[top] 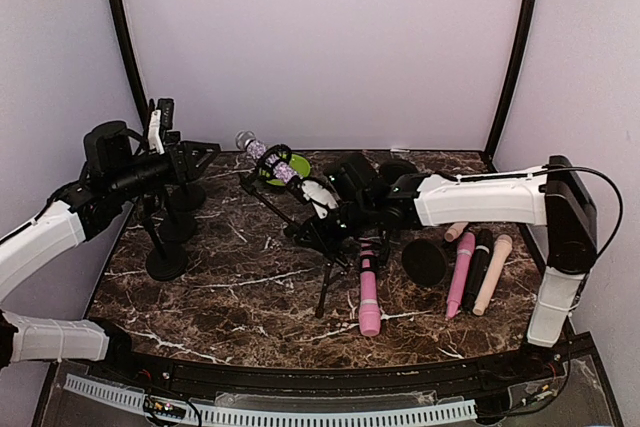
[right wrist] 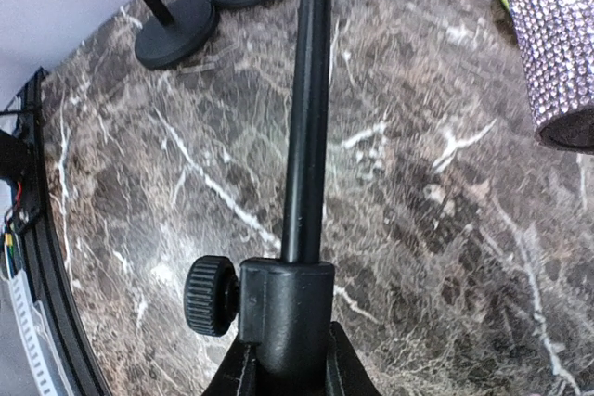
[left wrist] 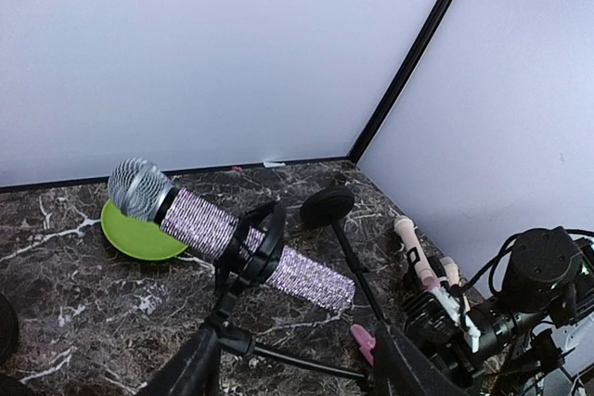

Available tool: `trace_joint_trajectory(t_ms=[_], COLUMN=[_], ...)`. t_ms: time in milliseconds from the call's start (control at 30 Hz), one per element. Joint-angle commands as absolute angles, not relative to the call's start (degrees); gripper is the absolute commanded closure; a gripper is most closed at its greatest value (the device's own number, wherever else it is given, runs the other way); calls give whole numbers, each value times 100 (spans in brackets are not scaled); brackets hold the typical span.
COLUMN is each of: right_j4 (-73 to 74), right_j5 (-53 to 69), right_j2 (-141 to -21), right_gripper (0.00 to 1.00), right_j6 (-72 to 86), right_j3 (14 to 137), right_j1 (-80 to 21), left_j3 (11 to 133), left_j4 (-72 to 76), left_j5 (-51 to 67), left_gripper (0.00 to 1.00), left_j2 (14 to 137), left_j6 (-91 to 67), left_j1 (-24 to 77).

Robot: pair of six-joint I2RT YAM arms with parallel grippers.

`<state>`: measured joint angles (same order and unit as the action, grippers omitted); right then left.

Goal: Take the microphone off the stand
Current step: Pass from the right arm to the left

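At the left, the left gripper (left wrist: 299, 370) hangs with jaws apart, empty, near three round-based stands (top: 166, 265). In the middle, one sparkly microphone (top: 268, 161) sits in the clip of one tripod stand (right wrist: 304, 136), its long axis slanting, mesh head raised toward the far left, tail toward the near right. The right gripper (right wrist: 285, 376) is clamped tight on that stand's pole; five loose microphones (top: 368, 292) lie flat from there rightward.
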<state>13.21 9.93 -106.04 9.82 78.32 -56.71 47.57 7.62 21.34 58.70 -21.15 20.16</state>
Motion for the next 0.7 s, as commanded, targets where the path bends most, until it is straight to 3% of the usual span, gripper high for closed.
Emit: trace_joint_trajectory(t_ms=[0,400,667], right_j4=[-357,-2338,-2590], right_j5=[457,56,114], right_j2=[-9923,-9718,-9870], right_gripper=[100,100,100], right_j6=[1066,1310,1289], right_j3=[7875,7472,7592], right_j1=[-5717,-5839,-5970], left_j3=[4788,4565,4635], left_j4=[1272,2546,3080], left_j5=[2209,2654,2566], left_gripper=[39,28,25], left_j2=[5739,6092,6620], left_j6=[-2481,-3433,-3552], left_j1=[2067,2628,2919])
